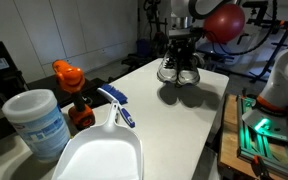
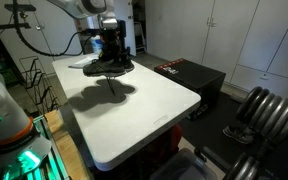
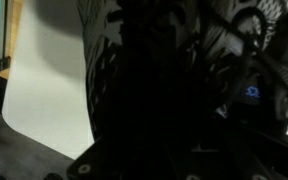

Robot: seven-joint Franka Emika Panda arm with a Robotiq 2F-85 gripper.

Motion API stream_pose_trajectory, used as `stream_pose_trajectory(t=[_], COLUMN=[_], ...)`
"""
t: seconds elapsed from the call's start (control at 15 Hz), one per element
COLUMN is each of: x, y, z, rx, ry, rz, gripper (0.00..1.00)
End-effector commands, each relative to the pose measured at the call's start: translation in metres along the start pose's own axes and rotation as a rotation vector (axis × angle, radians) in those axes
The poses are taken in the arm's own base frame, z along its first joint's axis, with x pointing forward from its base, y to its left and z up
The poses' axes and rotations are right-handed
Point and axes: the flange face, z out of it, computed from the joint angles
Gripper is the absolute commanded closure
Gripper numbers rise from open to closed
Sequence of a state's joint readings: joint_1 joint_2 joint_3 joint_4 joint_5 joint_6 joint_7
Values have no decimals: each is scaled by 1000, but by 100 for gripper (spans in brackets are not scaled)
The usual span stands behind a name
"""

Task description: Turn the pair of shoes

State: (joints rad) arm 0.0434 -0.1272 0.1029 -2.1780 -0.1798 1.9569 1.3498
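Note:
The pair of shoes (image 1: 177, 72) is dark grey and black with whitish soles. It hangs from my gripper (image 1: 179, 50) a little above the white table (image 1: 184, 125), with its shadow on the tabletop below. In an exterior view the pair of shoes (image 2: 110, 66) is under the gripper (image 2: 109, 47) near the table's far end. The gripper is shut on the shoes at their tops. In the wrist view the shoes (image 3: 174, 60) fill most of the picture, very dark with laces showing, and the fingertips are hidden.
A white dustpan (image 1: 99, 155), a blue brush handle (image 1: 119, 108), a white tub (image 1: 36, 122) and an orange power drill (image 1: 69, 78) stand at the near end. A red ball (image 1: 224, 22) hangs behind. A black box (image 2: 189, 75) and dumbbells (image 2: 259, 110) are beside the table (image 2: 134, 110).

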Motion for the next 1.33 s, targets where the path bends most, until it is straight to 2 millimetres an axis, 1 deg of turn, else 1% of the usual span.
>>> stream_pose_trajectory(t=[0.0, 0.13, 0.33, 0.67, 0.8, 0.93, 1.13, 1.27], x=[-6, -3, 1, 1, -2, -10, -18, -22], y=[2, -1, -5, -14, -18, -21, -28, -30], z=[-18, -22, -30, -32, -31, -33, -29, -24], rx=[62, 89, 156, 233, 262, 295, 342, 343], ry=[136, 177, 188, 213, 199, 190, 151, 124], rz=[-129, -219, -365, -627, -731, -834, -976, -1038], gripper=[95, 95, 95, 95, 95, 95, 95, 95])
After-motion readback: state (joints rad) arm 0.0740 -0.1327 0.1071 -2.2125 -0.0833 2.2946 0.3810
